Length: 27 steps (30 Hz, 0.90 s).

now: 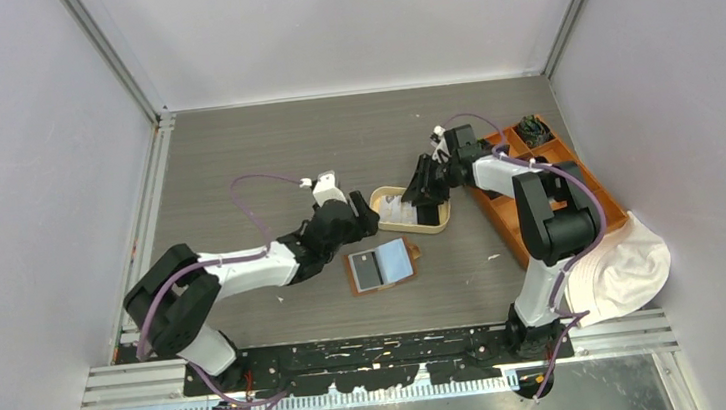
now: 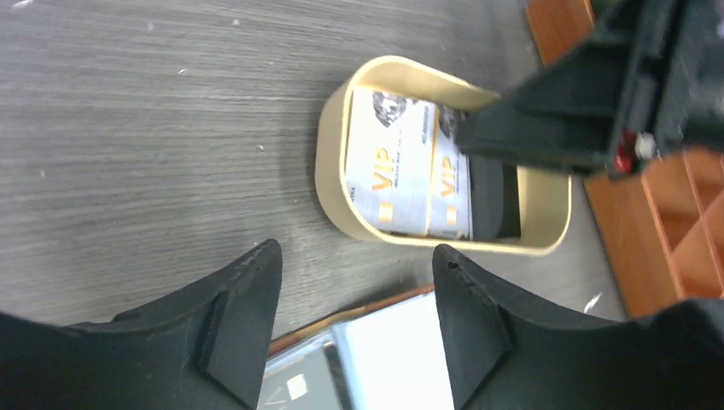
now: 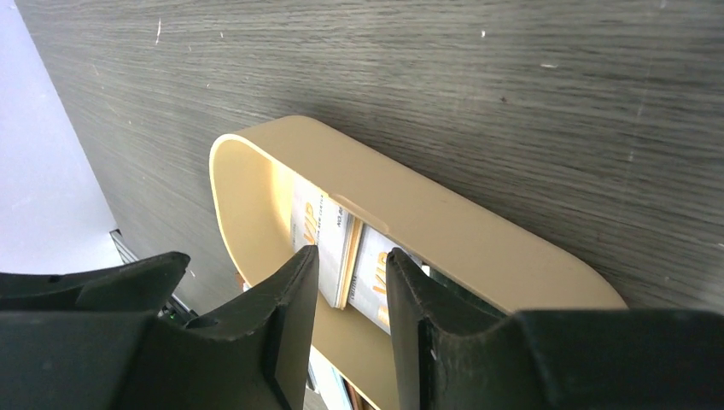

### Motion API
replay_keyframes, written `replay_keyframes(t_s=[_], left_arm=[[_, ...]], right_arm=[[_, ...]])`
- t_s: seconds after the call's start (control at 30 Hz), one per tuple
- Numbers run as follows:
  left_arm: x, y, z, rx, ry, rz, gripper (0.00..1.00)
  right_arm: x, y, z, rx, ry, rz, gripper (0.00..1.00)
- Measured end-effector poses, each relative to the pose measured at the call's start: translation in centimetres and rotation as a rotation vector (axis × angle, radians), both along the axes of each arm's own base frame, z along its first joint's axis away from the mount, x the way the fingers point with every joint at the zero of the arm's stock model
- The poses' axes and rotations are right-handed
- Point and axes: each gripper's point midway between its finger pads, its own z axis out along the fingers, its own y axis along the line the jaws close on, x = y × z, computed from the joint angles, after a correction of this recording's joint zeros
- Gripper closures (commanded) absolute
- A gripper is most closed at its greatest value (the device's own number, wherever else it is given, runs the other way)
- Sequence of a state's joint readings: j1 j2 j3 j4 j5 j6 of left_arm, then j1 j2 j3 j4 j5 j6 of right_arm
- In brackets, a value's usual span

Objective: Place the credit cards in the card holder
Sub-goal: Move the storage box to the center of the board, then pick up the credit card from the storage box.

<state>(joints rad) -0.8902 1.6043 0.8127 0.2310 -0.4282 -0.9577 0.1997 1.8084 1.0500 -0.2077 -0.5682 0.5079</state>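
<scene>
cards (image 2: 401, 171) sit in the tray, both claws apart

most cards lie in the cream tray (image 2: 329, 162): two white vip ones overlap, and a black card (image 2: 499, 205) shows beneath them at one end. one grey card (image 1: 391, 260) rests on the open holder (image 1: 351, 274), which lies on the counter (image 1: 264, 154) just beside the tray, on the arms' side. whether that card is in a slot or only lying on top, i cannot tell.

the right claw (image 3: 350, 286) has its jaws a little apart, tips down inside the tray and astride the raised edge of the white cards. nothing looks clamped. the left claw (image 2: 354, 307) stands wide apart and empty, hanging over the counter between tray and holder.

risks from here, as i judge them:
- the white cards overlap and are thin, so a pinch may take two at once, or slip off the slick edge and take none.
- a push against the stack could shove the light tray across the counter, or jam the cards against its wall.
- the two claws are near each other, so a lift by the right one could strike the left.
- a drop by the left claw could nudge the holder, fold it shut or knock the grey card off.
</scene>
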Motion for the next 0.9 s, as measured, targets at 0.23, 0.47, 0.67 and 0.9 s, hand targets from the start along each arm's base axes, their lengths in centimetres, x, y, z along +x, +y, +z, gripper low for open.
replay_keyframes(t_s=[0.23,0.47,0.67,0.9], left_arm=[[0.1,0.9,-1.4,0.122,-0.13,-0.353,0.29],[2.1,0.9,-5.0,0.095,-0.116,-0.471,0.44],[1.5,-0.9,-4.9,0.039,-0.123,-0.56,0.53],[1.1,-1.6,-4.5,0.004,-0.132,-0.595,0.54]], right_arm=[[-0.3,1.5,-0.9,-0.003,0.017,0.009,0.59],[-0.1,2.2,-0.9,0.023,0.015,-0.007,0.59],[0.3,2.8,-0.7,0.08,0.014,-0.03,0.6],[0.3,3.7,-0.1,0.172,0.011,-0.047,0.61]])
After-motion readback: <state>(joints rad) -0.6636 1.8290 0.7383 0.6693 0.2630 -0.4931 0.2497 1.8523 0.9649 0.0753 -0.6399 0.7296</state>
